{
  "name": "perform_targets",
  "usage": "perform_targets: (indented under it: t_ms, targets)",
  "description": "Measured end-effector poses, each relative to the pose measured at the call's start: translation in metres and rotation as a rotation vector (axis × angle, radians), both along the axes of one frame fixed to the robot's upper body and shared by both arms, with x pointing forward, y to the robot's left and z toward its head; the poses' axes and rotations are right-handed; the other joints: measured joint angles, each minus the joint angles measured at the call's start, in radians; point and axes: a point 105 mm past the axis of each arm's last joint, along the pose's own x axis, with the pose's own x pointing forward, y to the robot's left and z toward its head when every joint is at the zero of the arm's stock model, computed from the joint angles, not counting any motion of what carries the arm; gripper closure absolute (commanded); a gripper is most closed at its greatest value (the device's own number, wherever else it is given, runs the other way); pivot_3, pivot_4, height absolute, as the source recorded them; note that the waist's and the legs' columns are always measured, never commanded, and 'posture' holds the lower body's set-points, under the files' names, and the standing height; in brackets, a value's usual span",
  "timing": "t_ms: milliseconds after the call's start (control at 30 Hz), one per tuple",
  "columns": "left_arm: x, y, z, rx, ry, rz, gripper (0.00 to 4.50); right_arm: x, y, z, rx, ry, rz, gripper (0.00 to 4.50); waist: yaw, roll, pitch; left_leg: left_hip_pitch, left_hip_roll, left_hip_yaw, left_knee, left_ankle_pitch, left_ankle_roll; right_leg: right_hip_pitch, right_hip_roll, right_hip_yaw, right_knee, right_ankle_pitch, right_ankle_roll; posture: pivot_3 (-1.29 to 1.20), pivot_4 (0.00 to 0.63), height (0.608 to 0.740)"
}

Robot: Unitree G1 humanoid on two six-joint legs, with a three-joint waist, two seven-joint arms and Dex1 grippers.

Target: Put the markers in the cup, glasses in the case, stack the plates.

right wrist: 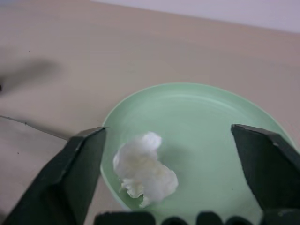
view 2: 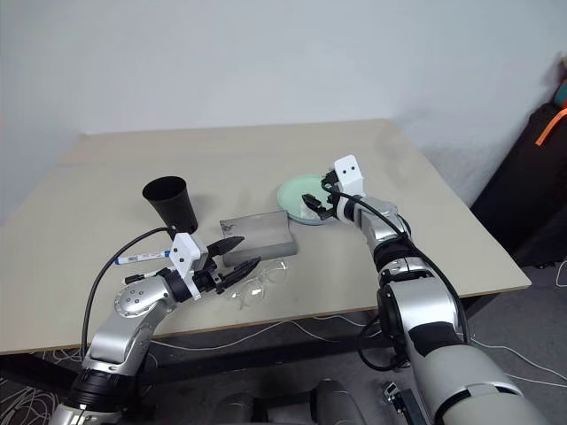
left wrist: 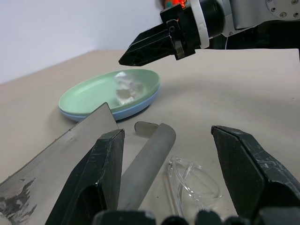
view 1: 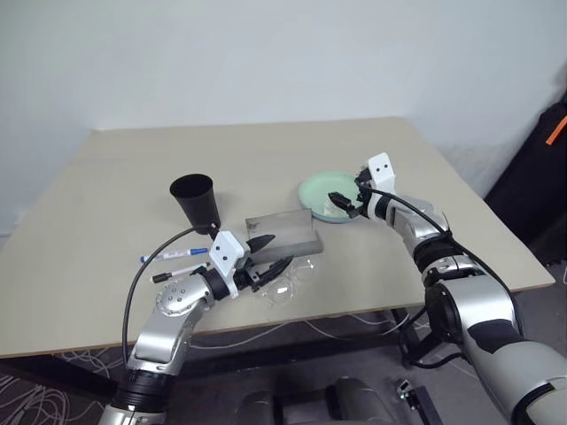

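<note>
On table [view 1: 133, 177], mint plate [right wrist: 220, 126] lies under open right tool [right wrist: 180, 159].

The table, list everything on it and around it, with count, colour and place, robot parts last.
Round shallow plastic plates: two, mint green stacked on light blue, table's right-centre.
Crumpled white lump: one, in the green plate.
Tall black tapered plastic cup: one, left of centre, upright.
Grey rectangular hinged case: one, centre, lid open.
Clear thin-framed glasses: one, in front of the case.
White-barrelled markers: two, blue-capped, black-capped, left of centre.
Beige table: one.
Left tool: open, over the glasses.
Right tool: open, above the plates.
</note>
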Motion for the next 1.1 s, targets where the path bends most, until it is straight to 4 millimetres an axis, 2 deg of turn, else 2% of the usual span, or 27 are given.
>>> perform_targets:
  t_ms: [133, 300, 500, 567, 767, 1000, 1100]
  targets:
    - [-0.001, 0.002, -0.001, 0.024, 0.006, -0.02, 1.38, -0.016, -0.002, -0.009, 0.017, -0.011, 0.105, 0.03, 0.003, 0.0, 0.0, 0.0, 0.0, 0.0, 0.0, 0.0, 0.0, 0.0, 0.0, 0.0, 0.0, 0.0, 0.0, 0.0, 0.0, 0.74]
    - [-0.004, 0.014, -0.003, 0.152, 0.068, -0.135, 1.38, -0.058, -0.015, -0.032, -0.029, 0.018, 0.289, 0.03, 0.004, 0.002, 0.0, 0.0, -0.001, 0.0, 0.0, 0.0, 0.0, 0.0, 0.0, -0.001, 0.0, -0.001, 0.001, 0.0, 0.0, 0.74]
    - [0.013, 0.019, 0.016, 0.266, 0.093, -0.308, 1.38, -0.086, -0.014, -0.03, -0.088, -0.018, 0.42, 0.03, 0.001, 0.001, 0.0, 0.001, -0.001, 0.0, 0.001, 0.0, 0.0, 0.0, 0.0, -0.002, 0.001, 0.0, 0.0, 0.0, 0.0, 0.74]
    - [0.015, 0.02, 0.015, 0.307, 0.134, -0.374, 1.38, -0.093, -0.014, -0.033, -0.1, -0.013, 0.451, 0.03, 0.002, 0.001, 0.0, 0.001, -0.001, -0.001, 0.0, 0.0, 0.0, 0.0, 0.001, -0.002, 0.001, 0.0, 0.0, 0.0, 0.0, 0.74]
    - [0.013, 0.027, 0.002, 0.433, 0.293, -0.545, 1.38, -0.099, -0.009, -0.04, -0.093, -0.013, 0.446, 0.03, 0.002, 0.001, 0.0, -0.001, -0.001, 0.0, 0.0, 0.0, 0.0, -0.001, 0.001, -0.001, 0.0, -0.001, 0.0, 0.0, 0.0, 0.74]
    - [0.019, 0.036, 0.004, 0.557, 0.356, -0.653, 1.38, -0.102, -0.004, -0.047, -0.064, -0.031, 0.39, 0.03, 0.004, 0.0, 0.0, -0.001, -0.001, 0.0, 0.001, 0.0, 0.0, -0.001, 0.0, -0.001, 0.0, -0.001, 0.0, 0.0, 0.0, 0.74]
    - [0.023, 0.029, 0.006, 0.528, 0.369, -0.667, 1.38, -0.105, -0.005, -0.053, -0.056, -0.023, 0.358, 0.03, 0.005, 0.0, 0.001, -0.002, -0.001, 0.0, 0.001, 0.0, 0.0, -0.001, 0.0, -0.001, 0.0, -0.001, 0.001, 0.0, 0.0, 0.74]
